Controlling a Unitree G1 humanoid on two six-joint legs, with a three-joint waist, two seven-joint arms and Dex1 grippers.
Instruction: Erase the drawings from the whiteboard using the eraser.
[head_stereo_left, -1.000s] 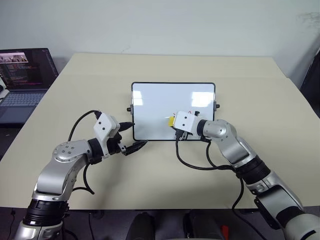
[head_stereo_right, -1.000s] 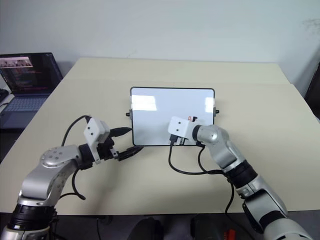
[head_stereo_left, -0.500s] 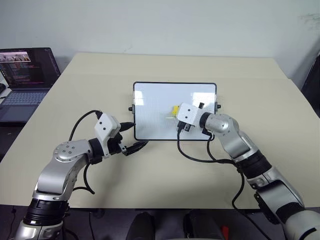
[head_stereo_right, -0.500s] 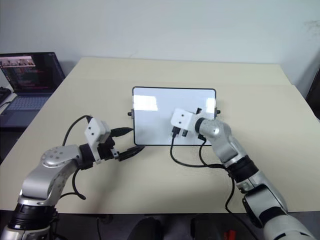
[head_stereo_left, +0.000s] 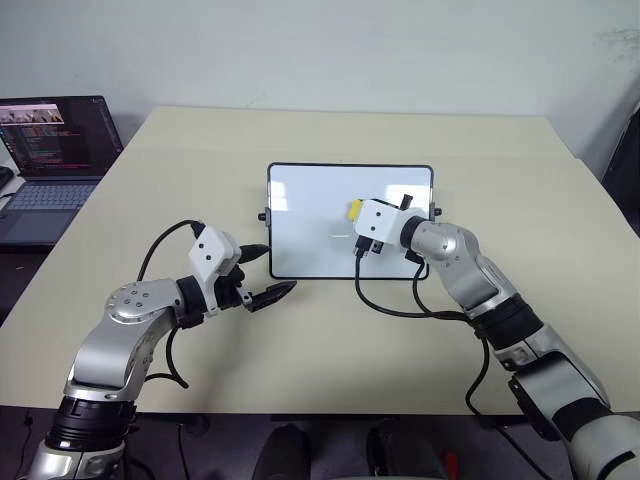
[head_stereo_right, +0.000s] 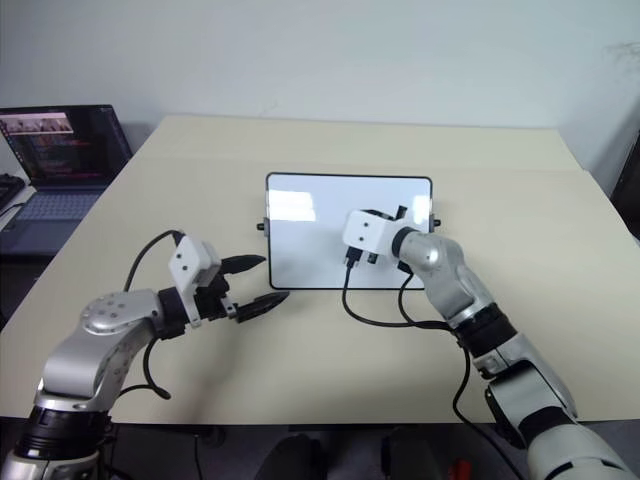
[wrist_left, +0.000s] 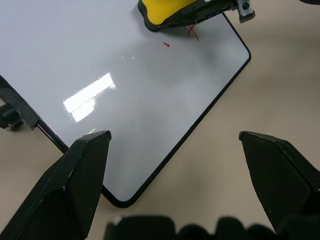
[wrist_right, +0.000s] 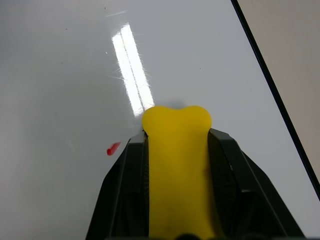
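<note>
The whiteboard (head_stereo_left: 310, 215) lies flat in the middle of the table, with its black frame and side knobs visible. My right gripper (head_stereo_left: 356, 212) is shut on the yellow eraser (head_stereo_left: 353, 209) and holds its end against the board's right half. Of the drawings, the left wrist view shows a short red stroke (wrist_left: 193, 33) beside the eraser (wrist_left: 165, 11) and a tiny red speck (wrist_left: 166, 44). The right wrist view shows that speck (wrist_right: 113, 148) next to the eraser (wrist_right: 177, 165). My left gripper (head_stereo_left: 268, 271) is open and hovers at the board's near left corner, holding nothing.
An open laptop (head_stereo_left: 50, 150) sits at the far left, off the table's edge. The beige table (head_stereo_left: 300, 360) stretches bare around the board. Black cables hang from both wrists onto the table in front of the board.
My right gripper has slid the eraser away from me and to the right, from the near edge toward the board's middle right. The left arm stayed still.
</note>
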